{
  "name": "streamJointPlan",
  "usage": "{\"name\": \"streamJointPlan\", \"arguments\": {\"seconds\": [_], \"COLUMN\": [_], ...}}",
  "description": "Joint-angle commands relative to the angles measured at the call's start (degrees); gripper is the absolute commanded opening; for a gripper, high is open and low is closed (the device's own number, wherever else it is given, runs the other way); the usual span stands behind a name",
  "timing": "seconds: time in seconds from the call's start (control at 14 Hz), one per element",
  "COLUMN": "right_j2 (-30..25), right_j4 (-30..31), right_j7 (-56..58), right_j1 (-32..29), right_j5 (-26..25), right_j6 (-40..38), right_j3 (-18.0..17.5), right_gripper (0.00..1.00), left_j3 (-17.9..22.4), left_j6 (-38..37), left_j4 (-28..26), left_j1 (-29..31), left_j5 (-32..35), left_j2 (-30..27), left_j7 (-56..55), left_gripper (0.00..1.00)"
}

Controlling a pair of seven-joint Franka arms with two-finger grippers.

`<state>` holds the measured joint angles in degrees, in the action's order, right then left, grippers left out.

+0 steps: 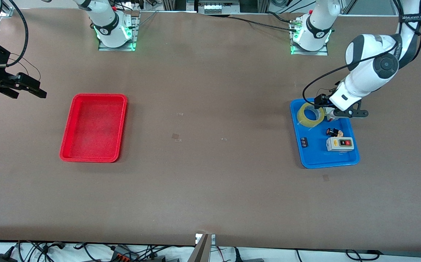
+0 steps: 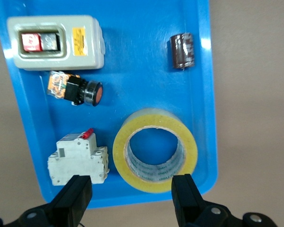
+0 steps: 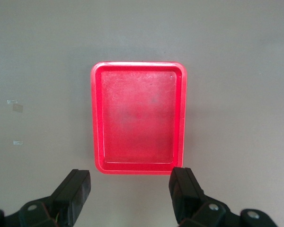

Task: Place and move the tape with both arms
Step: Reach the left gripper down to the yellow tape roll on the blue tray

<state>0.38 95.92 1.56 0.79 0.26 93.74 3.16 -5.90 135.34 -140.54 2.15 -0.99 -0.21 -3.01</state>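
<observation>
The tape [image 1: 309,115], a yellowish translucent ring, lies flat in the blue tray [image 1: 328,164] at the tray's end farther from the front camera. In the left wrist view the tape [image 2: 155,150] sits just ahead of the fingers. My left gripper [image 1: 336,111] hangs over that end of the tray, open and empty [image 2: 132,194], with the tape and a white breaker ahead of it. My right gripper [image 1: 25,88] is open and empty, up over the table at the right arm's end. It also shows in the right wrist view [image 3: 131,194].
The blue tray [image 2: 206,71] also holds a white-and-grey switch box [image 1: 339,143] [image 2: 57,42], a red-and-black push button [image 1: 333,131] [image 2: 75,90], a dark capacitor [image 1: 304,142] [image 2: 182,50] and a white breaker [image 2: 78,158]. An empty red tray [image 1: 99,95] [image 3: 138,65] lies toward the right arm's end.
</observation>
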Motion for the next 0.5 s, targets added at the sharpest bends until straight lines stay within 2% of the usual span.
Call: {"name": "streamJointPlan", "arguments": {"seconds": [0.0,0.14,0.43], "right_j2": [-0.12,-0.12,-0.12], "right_j4": [-0.65,-0.65,-0.65], "right_j7": [1.07,0.99,0.99], "right_j1": [0.00,0.00,0.00], "right_j5": [-0.35,-0.35,-0.35], "right_j6": [-0.75,-0.75,-0.75], "right_j3": [0.00,0.00,0.00], "right_gripper": [1.00,1.00,1.00], "left_j3": [0.09,0.09,0.18], "left_j6": [4.74,8.17,8.89], "left_j4": [-0.61,-0.61,-0.43], "left_j1": [0.49,0.49,0.84], "left_j5": [-0.33,-0.33,-0.33], "left_j2": [3.89,6.70,9.61], "left_j7": [0.81,0.81,0.90], "left_gripper": [1.00,1.00,1.00]}}
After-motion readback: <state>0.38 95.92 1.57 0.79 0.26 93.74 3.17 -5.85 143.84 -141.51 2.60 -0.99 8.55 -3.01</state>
